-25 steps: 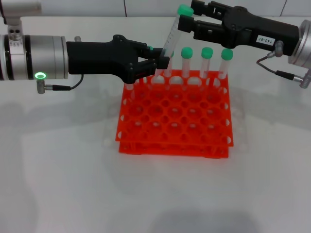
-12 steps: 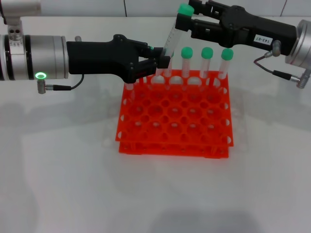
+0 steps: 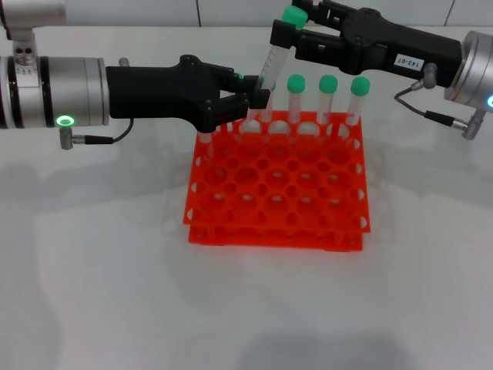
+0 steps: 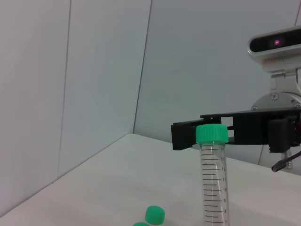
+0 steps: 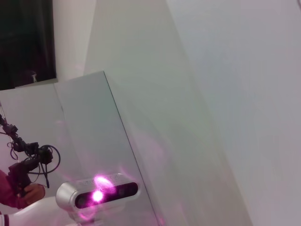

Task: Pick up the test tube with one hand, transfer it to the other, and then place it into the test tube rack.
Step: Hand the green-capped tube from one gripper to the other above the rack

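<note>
My left gripper (image 3: pixel 258 96), unlabelled with a green light ring, is shut on the lower end of the test tube (image 3: pixel 271 62) and holds it tilted above the back left of the orange-red rack (image 3: pixel 277 193). The tube's green cap (image 3: pixel 293 15) points up and right. My right gripper (image 3: pixel 291 27), with the white label, reaches in from the right with its jaws open on either side of the tube just below the cap. In the left wrist view the tube (image 4: pixel 212 179) stands upright with the right gripper's black fingers (image 4: pixel 188 134) behind its cap.
Three green-capped tubes (image 3: pixel 328 92) stand in the rack's back row to the right of the held tube. More tubes stand behind my left gripper, and two caps (image 4: pixel 154 214) show in the left wrist view. The rack stands on a white table (image 3: pixel 115 270).
My right gripper has moved only slightly left, with its fingers still around the tube's top. My left gripper and the tube have stayed still.
</note>
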Controlling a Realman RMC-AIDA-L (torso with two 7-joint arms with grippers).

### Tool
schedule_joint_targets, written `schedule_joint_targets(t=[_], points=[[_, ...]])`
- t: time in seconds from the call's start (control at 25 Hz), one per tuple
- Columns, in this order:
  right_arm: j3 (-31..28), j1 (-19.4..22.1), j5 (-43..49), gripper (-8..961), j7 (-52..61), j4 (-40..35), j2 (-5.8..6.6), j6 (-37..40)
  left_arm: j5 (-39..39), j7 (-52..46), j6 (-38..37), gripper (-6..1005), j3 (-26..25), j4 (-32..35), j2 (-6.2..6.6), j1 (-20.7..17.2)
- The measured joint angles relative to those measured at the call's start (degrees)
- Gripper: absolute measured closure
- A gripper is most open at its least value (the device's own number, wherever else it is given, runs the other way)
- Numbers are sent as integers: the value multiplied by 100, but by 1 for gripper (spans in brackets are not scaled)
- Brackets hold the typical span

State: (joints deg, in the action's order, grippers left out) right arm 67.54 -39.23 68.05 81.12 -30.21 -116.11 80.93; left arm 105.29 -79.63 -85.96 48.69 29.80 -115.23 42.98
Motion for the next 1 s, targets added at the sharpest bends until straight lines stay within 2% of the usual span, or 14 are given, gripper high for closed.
schedule_joint_targets(t=[0.44, 0.88, 1.0], points=[[56, -39, -3, 172, 1, 44, -6, -143, 0, 42, 10, 711, -8, 6, 1, 0], [75, -72, -8, 406, 22, 42, -9, -194, 0, 44, 10, 705, -9, -17, 1, 7], [75, -88, -27, 416, 21, 42, -9, -212, 0, 52, 10, 703, -8, -32, 0, 4]])
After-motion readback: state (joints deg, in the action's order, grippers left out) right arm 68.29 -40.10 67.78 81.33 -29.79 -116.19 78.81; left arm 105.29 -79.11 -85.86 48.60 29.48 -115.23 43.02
